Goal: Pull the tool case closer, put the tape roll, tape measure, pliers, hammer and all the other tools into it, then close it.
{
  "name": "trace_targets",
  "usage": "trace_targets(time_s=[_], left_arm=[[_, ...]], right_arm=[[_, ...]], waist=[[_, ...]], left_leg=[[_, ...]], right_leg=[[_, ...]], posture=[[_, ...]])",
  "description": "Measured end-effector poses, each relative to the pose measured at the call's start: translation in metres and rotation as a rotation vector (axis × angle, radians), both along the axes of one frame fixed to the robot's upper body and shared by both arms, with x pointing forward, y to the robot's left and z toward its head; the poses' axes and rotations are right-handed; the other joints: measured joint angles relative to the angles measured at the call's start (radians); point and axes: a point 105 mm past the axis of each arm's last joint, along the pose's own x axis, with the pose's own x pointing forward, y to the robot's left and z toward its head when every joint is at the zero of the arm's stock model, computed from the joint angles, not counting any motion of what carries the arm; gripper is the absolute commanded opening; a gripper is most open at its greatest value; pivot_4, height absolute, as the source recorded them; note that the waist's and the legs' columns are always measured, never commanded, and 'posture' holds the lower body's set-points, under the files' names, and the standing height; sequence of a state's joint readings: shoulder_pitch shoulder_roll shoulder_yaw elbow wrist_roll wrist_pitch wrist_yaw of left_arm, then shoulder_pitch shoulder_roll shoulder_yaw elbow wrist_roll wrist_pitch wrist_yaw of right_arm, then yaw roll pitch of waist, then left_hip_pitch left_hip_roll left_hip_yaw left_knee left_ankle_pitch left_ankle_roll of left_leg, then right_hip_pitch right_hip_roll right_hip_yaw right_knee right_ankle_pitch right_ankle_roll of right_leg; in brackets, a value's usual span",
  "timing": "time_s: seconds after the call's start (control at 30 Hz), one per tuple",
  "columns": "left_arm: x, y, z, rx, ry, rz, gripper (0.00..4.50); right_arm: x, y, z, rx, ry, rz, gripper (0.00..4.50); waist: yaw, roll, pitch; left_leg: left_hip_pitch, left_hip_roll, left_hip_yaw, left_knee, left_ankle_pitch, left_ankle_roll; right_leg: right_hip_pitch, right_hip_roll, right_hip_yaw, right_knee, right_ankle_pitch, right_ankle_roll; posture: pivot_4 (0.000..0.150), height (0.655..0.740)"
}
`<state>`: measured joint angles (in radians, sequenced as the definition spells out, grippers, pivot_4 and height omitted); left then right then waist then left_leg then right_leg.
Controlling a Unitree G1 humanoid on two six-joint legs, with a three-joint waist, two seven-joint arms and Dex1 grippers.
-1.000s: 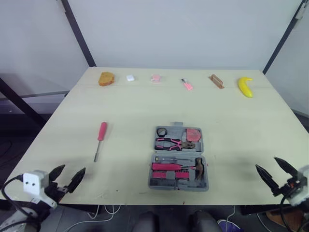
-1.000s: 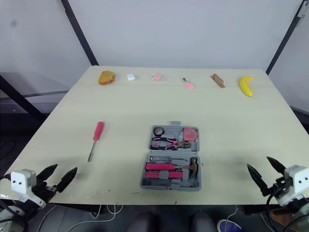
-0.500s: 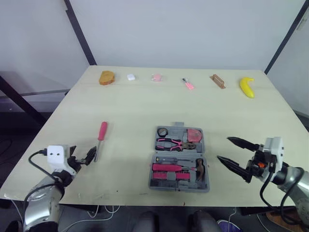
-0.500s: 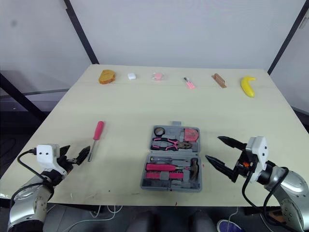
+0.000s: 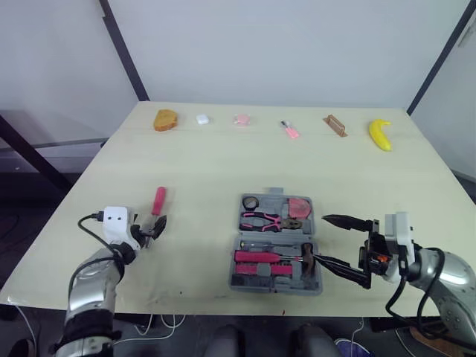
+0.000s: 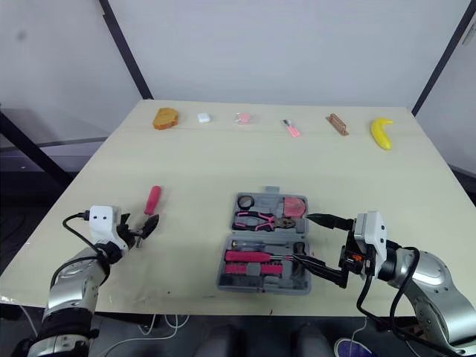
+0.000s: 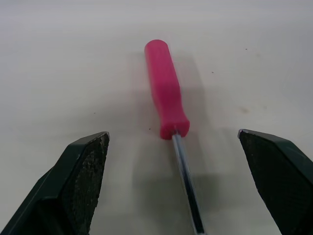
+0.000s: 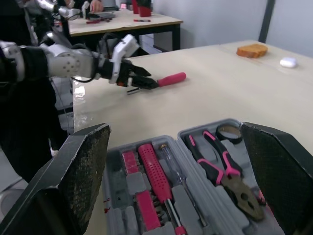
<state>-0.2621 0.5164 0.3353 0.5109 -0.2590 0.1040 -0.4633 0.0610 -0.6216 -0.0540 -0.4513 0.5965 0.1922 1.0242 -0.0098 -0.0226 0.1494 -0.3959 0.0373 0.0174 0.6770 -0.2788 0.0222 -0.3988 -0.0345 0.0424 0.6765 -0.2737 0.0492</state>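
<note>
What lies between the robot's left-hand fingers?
The metal shaft of the pink screwdriver, lying on the table, touched by neither finger of the open left gripper; the left wrist view shows it.

The left hand (image 5: 152, 229) hides most of the shaft of the screwdriver (image 5: 158, 200).

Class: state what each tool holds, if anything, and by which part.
Nothing is held. The left tool is open around the pink screwdriver; the right tool is open at the tool case edge.
</note>
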Motion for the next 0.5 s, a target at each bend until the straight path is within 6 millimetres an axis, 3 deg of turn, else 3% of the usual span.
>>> trace_targets(time_s=[0.17, 0.23, 0.27, 0.33, 0.4, 0.43, 0.5], left_arm=[[0.005, 0.002, -0.006, -0.012, 0.013, 0.030, 4.50], [0.005, 0.004, -0.010, -0.017, 0.026, 0.043, 4.00], [0.006, 0.005, -0.010, -0.018, 0.029, 0.048, 3.72], [0.010, 0.005, -0.009, -0.017, 0.029, 0.054, 2.55], [0.011, 0.005, -0.009, -0.017, 0.027, 0.060, 1.77], [0.012, 0.006, -0.008, -0.017, 0.026, 0.064, 1.09], [0.012, 0.006, -0.009, -0.012, 0.027, 0.070, 0.40]], right_arm=[[-0.001, -0.004, -0.009, -0.014, 0.011, -0.015, 4.41], [-0.001, -0.004, -0.009, -0.015, 0.005, -0.019, 4.50], [-0.001, -0.004, -0.010, -0.017, -0.001, -0.022, 4.50], [-0.001, -0.002, -0.011, -0.015, -0.001, -0.023, 4.50], [-0.001, -0.001, -0.012, -0.011, -0.001, -0.020, 4.50], [-0.001, -0.001, -0.012, -0.009, -0.003, -0.021, 4.50], [-0.001, -0.001, -0.013, -0.010, -0.007, -0.024, 4.50]], waist=[[-0.001, 0.000, 0.000], [-0.002, 0.000, 0.000], [-0.002, 0.000, 0.000], [-0.001, 0.000, 0.000], [-0.001, 0.000, 0.000], [-0.001, 0.000, 0.000], [-0.001, 0.000, 0.000]], left_leg=[[0.000, 0.000, 0.000, 0.000, 0.000, 0.000], [0.000, 0.000, 0.000, 0.000, 0.000, 0.000], [0.000, 0.000, 0.000, 0.000, 0.000, 0.000], [0.000, 0.000, 0.000, 0.000, 0.000, 0.000], [0.000, 0.000, 0.000, 0.000, 0.000, 0.000], [0.000, 0.000, 0.000, 0.000, 0.000, 0.000], [0.000, 0.000, 0.000, 0.000, 0.000, 0.000]], right_leg=[[0.000, 0.000, 0.000, 0.000, 0.000, 0.000], [0.000, 0.000, 0.000, 0.000, 0.000, 0.000], [0.000, 0.000, 0.000, 0.001, 0.000, 0.000], [0.000, 0.000, 0.000, 0.001, 0.000, 0.000], [0.000, 0.000, 0.000, 0.001, 0.000, 0.000], [0.000, 0.000, 0.000, 0.001, 0.000, 0.000], [0.000, 0.000, 0.000, 0.001, 0.000, 0.000]], posture=[[0.150, 0.7400], [0.150, 0.7400], [0.150, 0.7400], [0.150, 0.7400], [0.150, 0.7400], [0.150, 0.7400], [0.150, 0.7400]])
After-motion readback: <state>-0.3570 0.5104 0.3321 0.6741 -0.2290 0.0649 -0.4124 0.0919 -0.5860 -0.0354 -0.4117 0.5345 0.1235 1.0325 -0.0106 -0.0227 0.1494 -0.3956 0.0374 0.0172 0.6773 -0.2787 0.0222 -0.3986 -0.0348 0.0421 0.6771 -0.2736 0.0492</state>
